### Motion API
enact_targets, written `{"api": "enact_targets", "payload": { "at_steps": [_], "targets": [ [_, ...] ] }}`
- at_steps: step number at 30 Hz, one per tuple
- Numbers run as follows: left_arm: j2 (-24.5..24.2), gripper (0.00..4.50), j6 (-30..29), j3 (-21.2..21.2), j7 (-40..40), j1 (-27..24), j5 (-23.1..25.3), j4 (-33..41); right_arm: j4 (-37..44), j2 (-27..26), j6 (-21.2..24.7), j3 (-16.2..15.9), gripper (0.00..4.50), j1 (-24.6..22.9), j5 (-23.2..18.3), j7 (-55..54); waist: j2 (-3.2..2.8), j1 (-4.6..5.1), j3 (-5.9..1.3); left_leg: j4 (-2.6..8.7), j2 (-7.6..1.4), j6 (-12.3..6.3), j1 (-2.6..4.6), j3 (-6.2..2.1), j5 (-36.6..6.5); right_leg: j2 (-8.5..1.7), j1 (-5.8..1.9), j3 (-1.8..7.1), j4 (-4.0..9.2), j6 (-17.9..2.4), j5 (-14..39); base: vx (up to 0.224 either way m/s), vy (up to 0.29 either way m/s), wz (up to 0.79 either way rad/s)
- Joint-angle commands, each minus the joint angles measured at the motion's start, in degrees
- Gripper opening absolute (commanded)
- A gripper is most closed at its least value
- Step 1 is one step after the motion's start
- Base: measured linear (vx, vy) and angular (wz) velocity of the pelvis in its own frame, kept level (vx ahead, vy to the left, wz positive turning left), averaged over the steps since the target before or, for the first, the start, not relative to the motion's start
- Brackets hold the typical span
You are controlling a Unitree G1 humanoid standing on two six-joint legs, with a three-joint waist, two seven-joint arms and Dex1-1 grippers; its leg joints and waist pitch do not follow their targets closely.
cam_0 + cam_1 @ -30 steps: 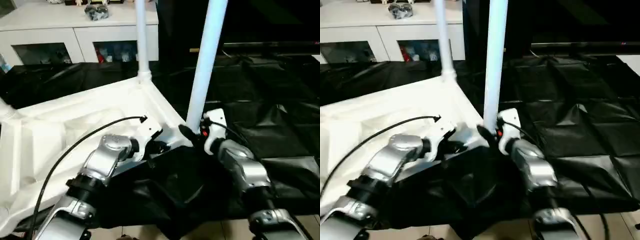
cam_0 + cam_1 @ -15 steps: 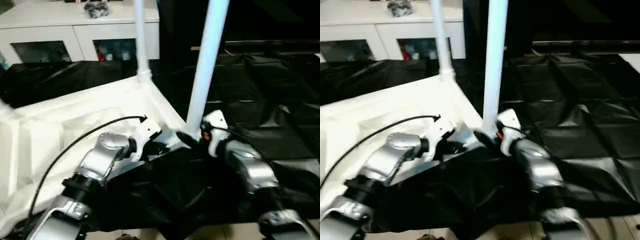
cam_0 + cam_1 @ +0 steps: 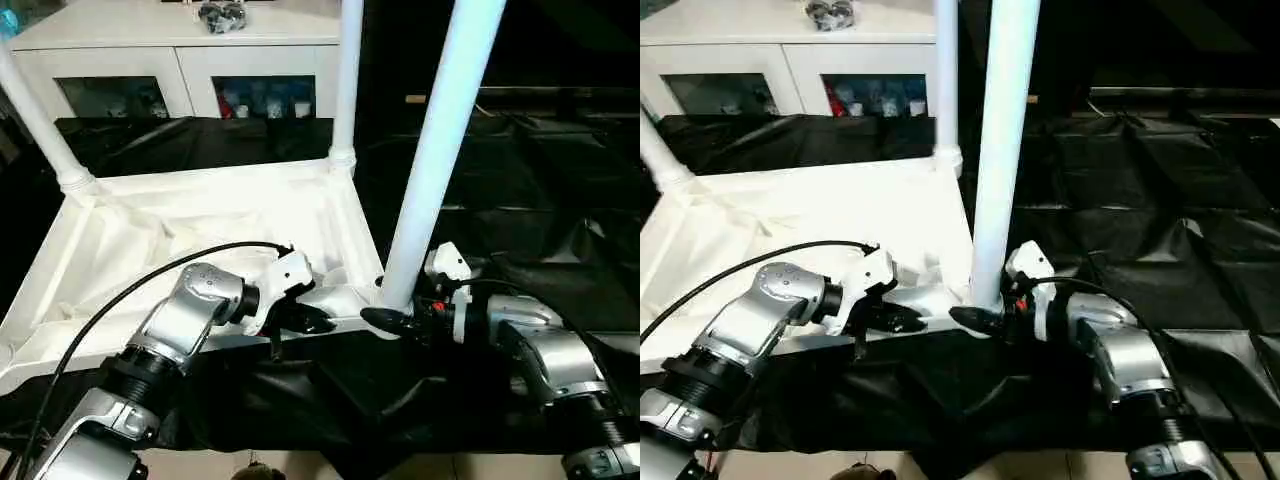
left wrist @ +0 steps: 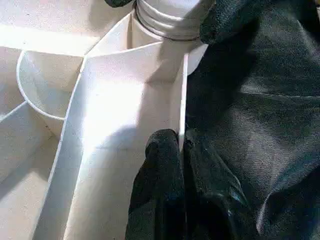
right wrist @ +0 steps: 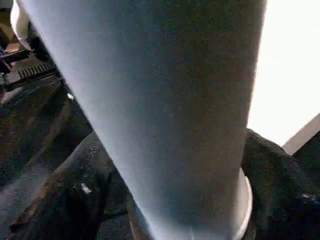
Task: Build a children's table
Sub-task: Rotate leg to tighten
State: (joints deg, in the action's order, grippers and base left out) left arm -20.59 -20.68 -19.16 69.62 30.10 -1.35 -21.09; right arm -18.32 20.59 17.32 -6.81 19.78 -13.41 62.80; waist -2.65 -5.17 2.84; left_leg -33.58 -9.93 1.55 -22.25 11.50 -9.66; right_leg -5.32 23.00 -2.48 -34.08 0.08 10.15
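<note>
The white tabletop (image 3: 180, 230) lies upside down on black sheeting, ribbed underside up. Three white legs stand in its corner sockets: far left (image 3: 35, 120), far right (image 3: 348, 90) and near right (image 3: 440, 150). My left gripper (image 3: 308, 320) is shut on the thin near rim of the tabletop (image 4: 181, 100), close to the near right socket, one fingertip (image 4: 162, 150) on each side of the wall. My right gripper (image 3: 395, 312) is at the base of the near right leg (image 5: 165, 100). Its black fingers (image 5: 75, 200) stand on either side of the leg, just above the socket collar.
A white cabinet (image 3: 200, 60) with glass doors stands behind, with a small dark object (image 3: 225, 12) on top. Crinkled black sheeting (image 3: 540, 200) covers the work table to the right and front. A black cable (image 3: 130, 300) arcs over my left forearm.
The camera has shifted, and more of the tabletop and the far left leg now show. Both grippers stay at the same spots: left on the rim, right at the leg's base.
</note>
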Motion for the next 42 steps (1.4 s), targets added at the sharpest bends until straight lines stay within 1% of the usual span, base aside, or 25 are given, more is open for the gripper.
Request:
{"api": "enact_targets", "payload": {
  "at_steps": [1, 2, 4, 7, 12, 16, 17, 18, 19, 20, 21, 22, 23, 26, 27, 28, 29, 30, 33, 34, 35, 37, 38, 41, 42],
  "targets": [
    [0.88, 0.0, 1.43, 0.88, -1.22, 1.77, -1.54, 1.88, 2.8, -0.96, 1.21, -4.83, 3.31, -1.16, -2.04, 4.43, 0.49, 0.18, -3.55, 4.51, -3.2, -0.52, 1.55, -1.61, -17.39, -3.11, -1.93, 1.9, 4.22, -12.13, 16.1, 0.0, 0.0, 0.0],
    [0.9, 0.0, 1.48, 0.87, -1.13, 1.71, -1.56, 1.92, 3.09, -0.92, 1.45, -5.01, 3.15, -1.31, -2.01, 4.53, 0.52, 0.1, -3.6, 4.41, -3.23, -0.71, 1.63, -1.54, -16.83, -3.14, -1.87, 1.94, 4.2, -12.27, 15.53, 0.0, 0.0, 0.0],
    [1.05, 0.0, 1.35, 0.93, -1.22, 1.53, -1.58, 2.07, 3.55, -1.17, 1.89, -5.04, 2.98, -1.53, -1.68, 4.78, 0.62, 0.02, -3.68, 4.28, -3.2, -1.29, 1.43, -1.49, -15.23, -3.14, -2.03, 1.94, 4.0, -12.55, 14.12, 0.0, 0.0, 0.0],
    [1.27, 0.0, 1.29, 0.99, -1.55, 1.35, -1.59, 2.11, 3.58, -1.41, 2.26, -5.15, 2.82, -1.54, -1.69, 4.65, 0.68, 0.05, -3.74, 4.2, -3.18, -1.73, 1.31, -1.49, -14.21, -3.09, -2.11, 1.84, 3.84, -12.88, 12.95, 0.0, 0.0, 0.0],
    [2.57, 0.0, -0.12, 1.79, -4.2, 0.93, -1.74, 2.51, 2.25, -2.86, 1.68, -4.79, 2.65, -1.61, -0.32, 1.11, 0.72, 0.13, -3.55, 4.28, -3.2, -1.44, 1.42, -1.49, -15.46, -3.15, -1.97, 1.86, 4.12, -12.51, 15.62, 0.0, 0.0, 0.0],
    [4.45, 0.0, -1.53, 2.64, -8.18, 1.32, -0.98, 1.91, -0.95, -5.7, 0.29, -3.48, 2.64, -0.78, 1.64, -5.79, 0.85, 0.39, -3.45, 4.41, -3.12, -0.58, 1.48, -1.65, -16.82, -3.33, -1.86, 1.88, 4.47, -11.47, 19.0, 0.0, 0.0, 0.0],
    [5.53, 0.0, -2.27, 3.09, -10.22, 1.68, -0.72, 1.53, -3.71, -7.44, -0.33, -2.43, 2.64, 0.34, 3.05, -10.72, 1.07, 0.59, -3.42, 4.44, -3.13, -0.15, 1.53, -1.63, -17.1, -3.33, -1.68, 1.91, 4.55, -11.13, 19.87, 0.0, 0.0, 0.0],
    [7.24, 0.0, -3.36, 3.77, -13.23, 2.27, -0.43, 0.92, -8.39, -10.11, -1.34, -0.45, 2.64, 2.42, 4.59, -18.25, 1.03, 0.91, -3.26, 4.56, -3.02, 0.42, 1.43, -1.77, -17.73, -3.35, -1.63, 1.83, 4.63, -10.91, 21.44, 0.0, 0.0, 0.0],
    [7.91, 0.0, -3.77, 4.02, -14.35, 2.5, -0.33, 0.69, -10.2, -11.13, -1.71, 0.41, 2.64, 3.27, 4.97, -21.06, 0.95, 1.3, -3.14, 4.64, -2.96, 0.87, 1.32, -1.76, -18.43, -3.38, -1.57, 1.82, 4.68, -10.78, 22.56, 0.0, 0.0, 0.0],
    [9.19, 0.0, -4.21, 4.45, -16.45, 2.91, -0.12, 0.17, -12.74, -12.84, -2.17, 1.94, 2.64, 4.53, 4.76, -24.81, 1.0, 1.77, -3.22, 4.71, -2.79, 1.67, 1.42, -2.07, -19.58, -3.39, -1.68, 1.58, 4.84, -10.09, 24.75, 0.0, 0.0, 0.0],
    [10.38, 0.0, -4.72, 4.9, -18.38, 3.32, 0.02, -0.32, -14.8, -14.31, -2.5, 3.15, 2.64, 5.64, 4.5, -27.85, 0.83, 2.14, -3.23, 4.68, -2.78, 2.01, 1.48, -2.11, -20.09, -3.4, -1.58, 1.65, 4.92, -9.72, 25.03, 0.0, 0.0, 0.0],
    [11.44, 0.0, -5.26, 5.26, -20.06, 3.67, 0.17, -0.7, -16.35, -15.55, -2.77, 3.91, 2.64, 6.51, 4.36, -30.05, 0.88, 2.31, -3.26, 4.6, -2.77, 1.78, 1.62, -2.06, -20.45, -3.37, -1.47, 1.68, 5.16, -9.58, 24.89, 0.0, 0.0, 0.0],
    [12.56, 0.0, -5.83, 5.57, -22.09, 4.04, 0.41, -1.02, -17.88, -16.86, -3.27, 4.51, 2.64, 7.39, 4.49, -32.28, 0.68, 2.36, -3.29, 4.58, -2.72, 1.62, 1.64, -2.03, -20.45, -3.25, -1.44, 1.72, 5.16, -9.6, 24.34, 0.0, 0.0, 0.0],
    [15.07, 0.0, -7.79, 5.36, -24.99, 4.12, 0.65, -0.14, -20.97, -19.7, -4.76, 4.16, 2.64, 9.27, 5.77, -35.84, 0.87, 2.54, -3.42, 4.45, -2.65, 0.79, 1.47, -1.77, -19.21, -3.14, -1.54, 1.81, 5.0, -10.46, 21.05, 0.0, 0.0, 0.0],
    [15.2, 0.0, -7.93, 5.31, -25.08, 4.07, 0.65, 0.0, -21.16, -19.87, -4.95, 4.1, 2.64, 9.37, 5.9, -35.9, 0.74, 2.39, -3.46, 4.47, -2.69, 0.47, 1.43, -1.78, -18.64, -3.13, -1.63, 1.75, 5.0, -10.57, 20.25, 0.0, 0.0, 0.0],
    [15.47, 0.0, -8.1, 5.02, -24.86, 3.84, 0.6, 0.54, -21.67, -20.29, -5.56, 3.9, 2.64, 9.63, 6.12, -35.55, 0.83, 2.38, -3.53, 4.43, -2.69, 0.03, 1.35, -1.74, -18.0, -3.03, -1.76, 1.75, 4.84, -10.77, 18.81, 0.0, 0.0, 0.0],
    [15.65, 0.0, -8.2, 4.86, -24.71, 3.64, 0.63, 0.95, -22.58, -20.74, -6.26, 4.09, 3.2, 10.06, 6.32, -35.51, 0.97, 2.36, -3.61, 4.4, -2.73, -0.17, 1.26, -1.72, -17.54, -3.1, -1.84, 1.75, 4.7, -11.0, 17.95, 0.0, 0.0, 0.0],
    [15.41, 0.0, -7.89, 4.62, -24.14, 3.32, 0.66, 1.33, -23.39, -21.17, -6.34, 4.93, 3.34, 10.54, 5.68, -35.44, 0.85, 2.39, -3.62, 4.37, -2.66, -0.93, 1.06, -1.69, -16.3, -3.1, -1.99, 1.72, 4.56, -11.39, 16.54, 0.0, 0.0, 0.0],
    [14.82, 0.0, -6.95, 4.66, -23.76, 3.07, 0.52, 1.39, -23.83, -20.88, -6.27, 5.58, 3.42, 11.06, 4.94, -34.74, 0.77, 2.45, -3.69, 4.31, -2.73, -1.52, 1.04, -1.68, -15.31, -3.02, -2.09, 1.71, 4.34, -11.92, 14.54, 0.0, 0.0, 0.0],
    [14.03, 0.0, -5.84, 4.57, -22.91, 2.89, 0.24, 1.39, -23.88, -19.72, -8.43, 4.77, 3.68, 11.29, 6.42, -34.58, 0.69, 2.44, -3.73, 4.25, -2.75, -1.58, 1.17, -1.62, -15.26, -2.97, -2.04, 1.7, 4.3, -12.19, 13.96, 0.0, 0.0, 0.0],
    [13.47, 0.0, -5.19, 4.36, -22.07, 2.77, 0.06, 1.46, -23.7, -18.94, -9.95, 4.09, 3.76, 11.29, 7.33, -34.08, 0.73, 2.48, -3.74, 4.26, -2.74, -1.52, 1.11, -1.63, -15.44, -2.95, -2.05, 1.64, 4.25, -12.36, 13.79, 0.0, 0.0, 0.0],
    [12.96, 0.0, -4.56, 4.27, -21.24, 2.6, -0.09, 1.64, -23.1, -18.05, -10.43, 3.73, 3.79, 11.06, 7.34, -32.41, 0.64, 2.54, -3.75, 4.23, -2.68, -1.58, 1.07, -1.6, -15.4, -2.96, -2.15, 1.66, 4.2, -12.44, 13.56, 0.0, 0.0, 0.0],
    [12.05, 0.0, -3.66, 4.24, -19.66, 2.34, -0.46, 1.96, -21.25, -16.25, -11.55, 2.91, 3.79, 10.28, 6.9, -27.9, 0.8, 2.45, -3.78, 4.11, -2.69, -2.12, 1.13, -1.54, -15.33, -2.97, -2.26, 1.68, 4.22, -12.54, 13.08, 0.0, 0.0, 0.0],
    [10.74, 0.0, -3.12, 4.14, -17.23, 2.05, -0.94, 2.39, -18.21, -13.89, -12.11, 2.07, 3.79, 9.06, 5.66, -21.41, 0.62, 2.35, -3.8, 4.06, -2.77, -2.69, 1.11, -1.52, -14.57, -2.93, -2.32, 1.67, 4.09, -13.0, 11.69, 0.0, 0.0, 0.0],
    [10.27, 0.0, -3.09, 4.03, -16.3, 1.93, -1.1, 2.59, -16.78, -13.0, -11.65, 1.78, 3.79, 8.49, 4.94, -18.88, 0.75, 2.12, -3.84, 3.93, -2.84, -3.58, 1.03, -1.48, -13.69, -2.95, -2.56, 1.71, 3.9, -13.42, 10.08, 0.0, 0.0, 0.0]
  ]
}}
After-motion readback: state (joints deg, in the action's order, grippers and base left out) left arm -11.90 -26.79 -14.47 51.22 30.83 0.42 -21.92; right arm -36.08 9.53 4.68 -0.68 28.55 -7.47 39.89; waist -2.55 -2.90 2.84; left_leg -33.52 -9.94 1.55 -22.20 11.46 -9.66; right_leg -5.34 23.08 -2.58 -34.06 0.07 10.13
